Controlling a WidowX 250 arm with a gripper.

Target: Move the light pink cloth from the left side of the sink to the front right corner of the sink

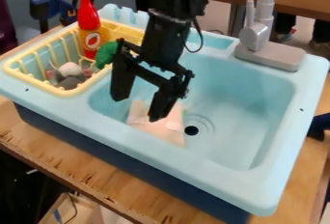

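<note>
Operator: Where does the work stand, biggest things first?

Spotter: On the wooden counter (97, 175) in front of you is a pale blue plastic toy sink (258, 184). A yellow plastic dish rack (59, 93) sits at its left end in the view, and a grey faucet (256, 35) stands at the back rim.

Operator: And the gripper?

Spotter: Your black two-finger gripper (136, 108) hangs over the basin's rack side, its fingers spread wide with nothing held between them. One fingertip overlaps the thin, pale pinkish sheet (169, 133) in the view; you can't tell from here whether they touch.

Operator: So what's done?

Spotter: I'd judge you're early on. You have the gripper near the sheet, which lies on the basin floor beside the round dark drain hole (191, 130). A grip on it and any handling are left.

Operator: What's in the rack?

Spotter: You'll see a red-capped bottle (89, 25) upright, a rounded green object (107, 54) at the inner side, then a small whitish lump (69, 69) by a dark grey one (67, 82).
</note>
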